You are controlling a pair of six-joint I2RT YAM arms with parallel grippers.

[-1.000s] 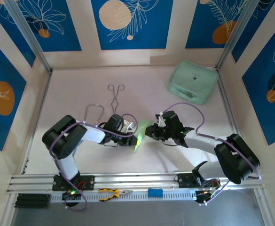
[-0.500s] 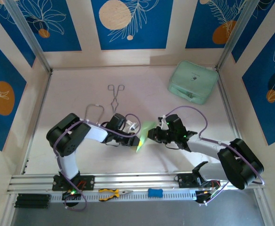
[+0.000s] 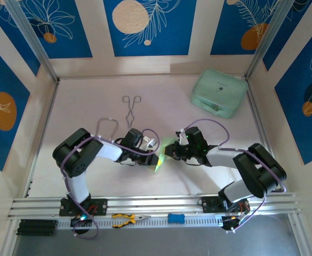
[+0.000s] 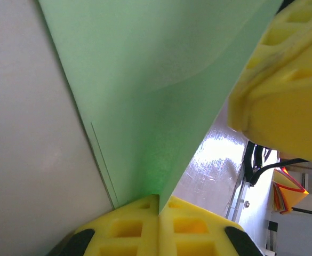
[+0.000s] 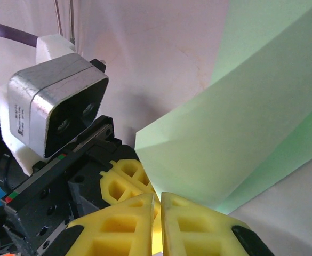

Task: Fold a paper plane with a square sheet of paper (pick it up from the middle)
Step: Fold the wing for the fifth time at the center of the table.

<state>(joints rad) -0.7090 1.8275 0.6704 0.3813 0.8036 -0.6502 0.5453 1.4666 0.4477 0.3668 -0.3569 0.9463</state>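
The paper plane (image 3: 160, 158) is a slim, pointed fold of light-green paper held just above the table between both arms. My left gripper (image 3: 153, 154) is shut on its lower fold; in the left wrist view the yellow fingertips (image 4: 159, 205) pinch the paper (image 4: 145, 80) at its crease. My right gripper (image 3: 170, 151) meets it from the other side. Its yellow fingers (image 5: 157, 200) are closed to a thin slit where the paper's (image 5: 241, 138) edge comes down. One right finger (image 4: 281, 90) shows against the sheet. The left fingers (image 5: 125, 178) sit close behind.
A mint-green case (image 3: 218, 92) lies at the back right and metal tongs (image 3: 130, 109) at the back centre. Pliers (image 3: 129, 218) and a blue tool (image 3: 176, 217) rest on the near rail (image 3: 156, 205). Side walls close in the table.
The right arm's elbow has drawn in toward the centre while its gripper stays at the paper, its jaws slightly narrower. The left arm shifted a little right early on, then held still.
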